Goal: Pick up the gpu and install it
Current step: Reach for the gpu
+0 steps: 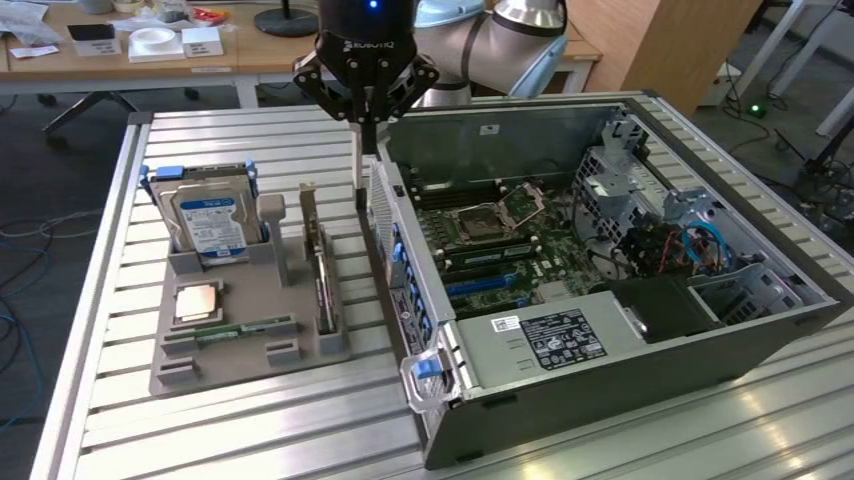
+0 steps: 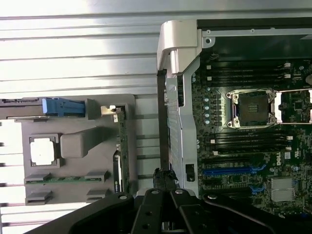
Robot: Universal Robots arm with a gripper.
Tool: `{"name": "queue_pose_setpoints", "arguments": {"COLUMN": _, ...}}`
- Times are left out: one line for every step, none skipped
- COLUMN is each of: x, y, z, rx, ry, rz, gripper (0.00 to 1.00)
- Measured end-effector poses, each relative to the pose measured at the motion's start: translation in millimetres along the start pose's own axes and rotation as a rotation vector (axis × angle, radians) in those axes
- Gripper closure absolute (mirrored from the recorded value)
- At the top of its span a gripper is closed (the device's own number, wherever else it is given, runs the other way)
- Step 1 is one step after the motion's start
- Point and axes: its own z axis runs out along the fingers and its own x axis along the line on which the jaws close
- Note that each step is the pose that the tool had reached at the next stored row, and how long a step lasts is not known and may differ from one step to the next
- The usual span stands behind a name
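The gpu (image 1: 320, 262) stands on its long edge in a slot at the side of the grey holder (image 1: 254, 352) nearest the computer; its green board edge and silver end bracket are visible. In the wrist view the gpu (image 2: 122, 146) appears edge-on in the grey holder (image 2: 78, 141). My gripper (image 1: 363, 122) hangs above the table, shut with nothing between its fingers. It is over the gap between the holder and the case's near wall, beyond the gpu's far end. In the wrist view the gripper (image 2: 165, 175) points at the case wall's edge.
The holder also carries a silver hard drive (image 1: 207, 215) standing upright, a CPU (image 1: 198, 300) and a RAM stick (image 1: 247, 328). The open computer case (image 1: 627, 345) lies at the exterior view's right, showing its motherboard (image 1: 514, 225) and blue slots (image 2: 234, 170). A desk with clutter stands behind.
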Motion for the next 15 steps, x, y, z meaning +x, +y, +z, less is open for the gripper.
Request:
{"name": "queue_pose_setpoints", "arguments": {"x": 0.0, "y": 0.0, "z": 0.0, "rx": 0.0000, "ry": 0.0000, "rz": 0.000, "gripper": 0.89}}
{"name": "queue_pose_setpoints", "arguments": {"x": 0.0, "y": 0.0, "z": 0.0, "rx": 0.0000, "ry": 0.0000, "rz": 0.000, "gripper": 0.89}}
{"name": "queue_pose_setpoints", "arguments": {"x": 0.0, "y": 0.0, "z": 0.0, "rx": 0.0000, "ry": 0.0000, "rz": 0.000, "gripper": 0.89}}
{"name": "queue_pose_setpoints", "arguments": {"x": 0.0, "y": 0.0, "z": 0.0, "rx": 0.0000, "ry": 0.0000, "rz": 0.000, "gripper": 0.89}}
{"name": "queue_pose_setpoints", "arguments": {"x": 0.1, "y": 0.0, "z": 0.0, "rx": 0.0000, "ry": 0.0000, "rz": 0.000, "gripper": 0.89}}
{"name": "queue_pose_setpoints", "arguments": {"x": 0.3, "y": 0.0, "z": 0.1, "rx": -0.0001, "ry": -0.0001, "rz": 0.000, "gripper": 0.89}}
{"name": "queue_pose_setpoints", "arguments": {"x": 0.7, "y": 0.0, "z": 0.1, "rx": -0.0001, "ry": -0.0001, "rz": 0.000, "gripper": 0.89}}
{"name": "queue_pose_setpoints", "arguments": {"x": 1.2, "y": -0.1, "z": 0.1, "rx": -0.0001, "ry": -0.0001, "rz": 0.000, "gripper": 0.89}}
{"name": "queue_pose_setpoints", "arguments": {"x": 1.6, "y": -0.1, "z": 0.2, "rx": -0.0001, "ry": 0.0000, "rz": 0.000, "gripper": 0.89}}
{"name": "queue_pose_setpoints", "arguments": {"x": 2.0, "y": -0.2, "z": 0.3, "rx": 0.0000, "ry": -0.0001, "rz": 0.000, "gripper": 0.89}}
{"name": "queue_pose_setpoints", "arguments": {"x": 2.6, "y": -0.2, "z": 0.3, "rx": 0.0000, "ry": 0.0000, "rz": 0.000, "gripper": 0.89}}
{"name": "queue_pose_setpoints", "arguments": {"x": 3.4, "y": -0.3, "z": 0.3, "rx": 0.0000, "ry": 0.0001, "rz": 0.000, "gripper": 0.89}}
{"name": "queue_pose_setpoints", "arguments": {"x": 4.5, "y": -0.4, "z": 0.4, "rx": 0.0000, "ry": 0.0000, "rz": 0.000, "gripper": 0.89}}
{"name": "queue_pose_setpoints", "arguments": {"x": 5.8, "y": -0.5, "z": 0.4, "rx": 0.0000, "ry": 0.0000, "rz": 0.000, "gripper": 0.89}}
{"name": "queue_pose_setpoints", "arguments": {"x": 7.4, "y": -0.6, "z": 0.5, "rx": 0.0000, "ry": 0.0000, "rz": 0.000, "gripper": 0.89}}
